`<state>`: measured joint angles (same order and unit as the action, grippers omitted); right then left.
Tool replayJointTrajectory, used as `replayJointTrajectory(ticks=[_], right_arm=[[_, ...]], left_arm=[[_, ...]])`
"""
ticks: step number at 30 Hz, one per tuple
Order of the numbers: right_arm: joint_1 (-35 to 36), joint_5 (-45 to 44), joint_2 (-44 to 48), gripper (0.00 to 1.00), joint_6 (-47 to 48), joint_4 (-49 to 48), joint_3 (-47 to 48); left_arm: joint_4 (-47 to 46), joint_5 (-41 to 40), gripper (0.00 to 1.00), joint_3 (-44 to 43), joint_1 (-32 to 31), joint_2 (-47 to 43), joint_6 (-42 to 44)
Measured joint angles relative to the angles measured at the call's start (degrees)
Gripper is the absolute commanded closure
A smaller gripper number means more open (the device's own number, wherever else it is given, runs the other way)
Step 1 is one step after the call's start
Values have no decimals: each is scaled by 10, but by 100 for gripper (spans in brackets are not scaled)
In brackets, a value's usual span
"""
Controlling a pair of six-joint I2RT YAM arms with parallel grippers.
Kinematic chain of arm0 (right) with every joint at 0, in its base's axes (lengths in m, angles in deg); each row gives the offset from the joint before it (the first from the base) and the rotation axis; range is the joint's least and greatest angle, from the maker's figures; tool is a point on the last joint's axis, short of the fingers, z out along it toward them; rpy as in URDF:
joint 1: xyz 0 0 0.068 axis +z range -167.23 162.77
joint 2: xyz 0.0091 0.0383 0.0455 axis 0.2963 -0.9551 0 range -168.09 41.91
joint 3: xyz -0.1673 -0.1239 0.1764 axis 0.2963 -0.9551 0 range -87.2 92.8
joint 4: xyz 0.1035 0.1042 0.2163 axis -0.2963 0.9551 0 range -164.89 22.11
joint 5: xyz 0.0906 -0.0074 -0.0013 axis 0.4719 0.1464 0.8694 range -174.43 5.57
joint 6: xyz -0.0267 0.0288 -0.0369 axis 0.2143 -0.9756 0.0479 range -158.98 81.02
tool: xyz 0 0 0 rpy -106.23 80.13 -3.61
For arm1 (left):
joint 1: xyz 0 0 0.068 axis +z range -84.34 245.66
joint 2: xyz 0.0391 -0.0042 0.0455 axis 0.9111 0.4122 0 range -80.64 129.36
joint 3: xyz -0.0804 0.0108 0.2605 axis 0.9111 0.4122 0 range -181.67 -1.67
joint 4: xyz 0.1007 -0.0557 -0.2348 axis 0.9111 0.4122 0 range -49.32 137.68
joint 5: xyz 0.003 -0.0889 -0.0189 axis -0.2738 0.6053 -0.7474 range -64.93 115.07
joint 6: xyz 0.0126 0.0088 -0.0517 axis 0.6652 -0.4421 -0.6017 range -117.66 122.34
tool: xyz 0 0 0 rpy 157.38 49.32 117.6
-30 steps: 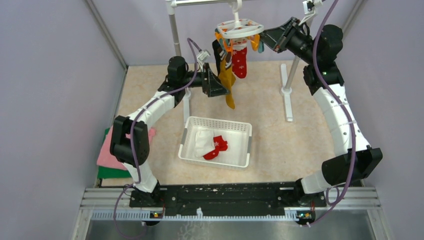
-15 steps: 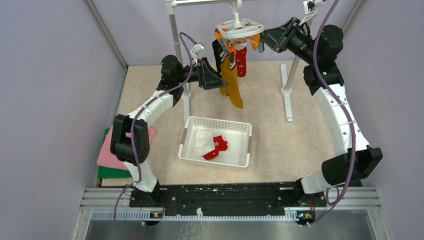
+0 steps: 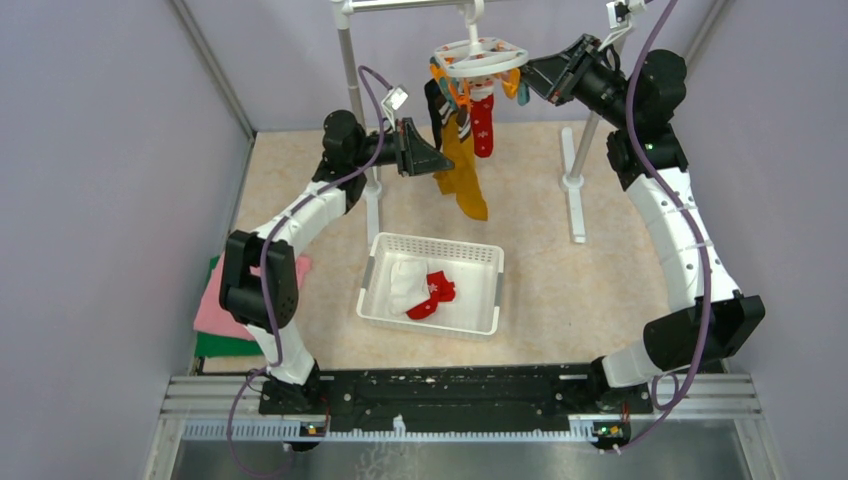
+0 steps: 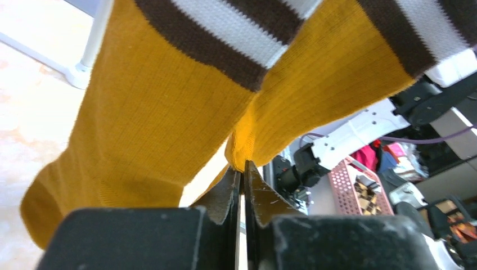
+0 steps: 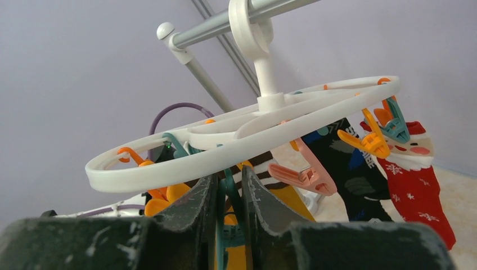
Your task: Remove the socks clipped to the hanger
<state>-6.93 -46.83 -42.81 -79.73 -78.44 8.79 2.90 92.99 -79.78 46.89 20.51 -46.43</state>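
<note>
Four socks on one hanger

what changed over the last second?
The left gripper shifted slightly up-image and closed on a mustard sock, whose toe swung right. Unchanged: right gripper pinching a teal clip under the hanger; basket untouched.

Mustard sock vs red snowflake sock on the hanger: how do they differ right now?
Grip: the mustard sock is pinched by the left gripper; the red snowflake sock hangs untouched.
Pose: the mustard sock is pulled sideways at its middle; the red snowflake sock hangs straight.
Look: the mustard sock is longer, with brown and white cuff stripes; the red snowflake sock has white snowflakes.
Shared: both hang from the hanger.
</note>
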Motion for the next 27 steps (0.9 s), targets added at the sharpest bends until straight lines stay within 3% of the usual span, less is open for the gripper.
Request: replayJointTrajectory(ticks=[12, 18, 23, 27], right_arm=[[-1, -26, -1, 11, 23, 63, 0], [-1, -87, 5, 5, 70, 130, -9], [0, -141, 71, 11, 99, 159, -87], [40, -186, 122, 13, 128, 179, -108]], left_arm=[[171, -52, 100, 0, -3, -57, 115], [225, -76, 100, 0, -15, -80, 157], [254, -93, 100, 0, -24, -80, 179], [274, -108, 100, 0, -32, -80, 196]])
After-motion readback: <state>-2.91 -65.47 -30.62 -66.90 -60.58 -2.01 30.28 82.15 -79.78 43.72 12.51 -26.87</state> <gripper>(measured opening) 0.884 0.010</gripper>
